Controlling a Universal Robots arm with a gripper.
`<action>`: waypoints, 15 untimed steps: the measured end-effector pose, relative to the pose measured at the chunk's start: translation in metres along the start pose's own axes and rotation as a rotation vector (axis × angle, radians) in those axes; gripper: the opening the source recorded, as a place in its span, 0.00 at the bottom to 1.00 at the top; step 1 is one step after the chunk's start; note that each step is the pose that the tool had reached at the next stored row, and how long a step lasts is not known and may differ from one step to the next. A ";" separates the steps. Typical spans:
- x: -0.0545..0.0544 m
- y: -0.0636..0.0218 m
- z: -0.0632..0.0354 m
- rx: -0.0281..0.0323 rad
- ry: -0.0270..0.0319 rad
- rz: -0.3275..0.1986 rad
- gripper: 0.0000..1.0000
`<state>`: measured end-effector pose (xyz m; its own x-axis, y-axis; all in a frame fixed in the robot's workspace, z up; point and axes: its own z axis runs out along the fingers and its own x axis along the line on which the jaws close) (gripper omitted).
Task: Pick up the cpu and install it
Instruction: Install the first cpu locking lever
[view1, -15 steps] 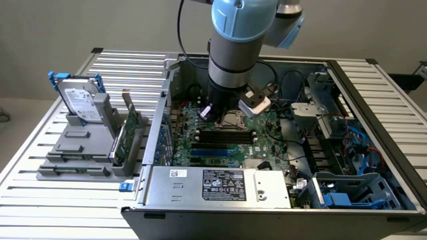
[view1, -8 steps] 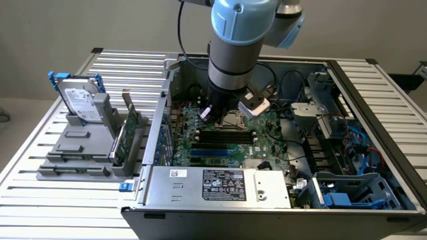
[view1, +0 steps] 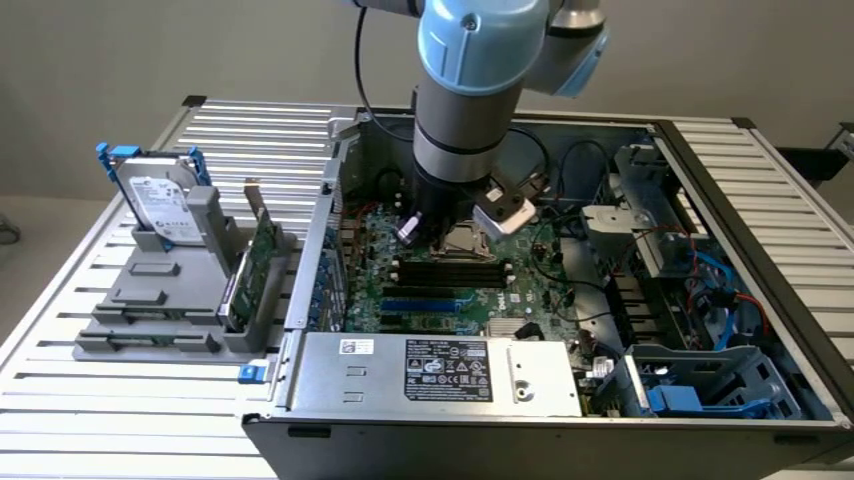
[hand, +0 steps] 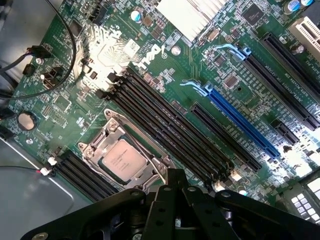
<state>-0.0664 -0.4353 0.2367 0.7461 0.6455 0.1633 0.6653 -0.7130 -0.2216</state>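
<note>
In the exterior view the arm (view1: 481, 90) ran off the picture's top edge and stood in front of the motherboard (view1: 454, 290), hiding the gripper's fingers and part of the socket (view1: 470, 240) beneath it. In the wrist view the dark gripper body (hand: 175, 210) was cut by the picture's edge and covered the socket frame's (hand: 107, 131) near side. The printing on the cpu (hand: 122, 161) seated inside that frame was too small to read.
</note>
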 end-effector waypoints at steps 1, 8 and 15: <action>0.000 0.0000 0.0008 0.0000 -0.0002 0.000 0.11; -0.003 -0.0040 0.0092 -0.0001 0.0000 0.004 0.11; -0.002 -0.0126 0.0204 -0.0028 0.0044 0.034 0.11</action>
<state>-0.0771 -0.4223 0.2194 0.7687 0.6193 0.1598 0.6392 -0.7355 -0.2245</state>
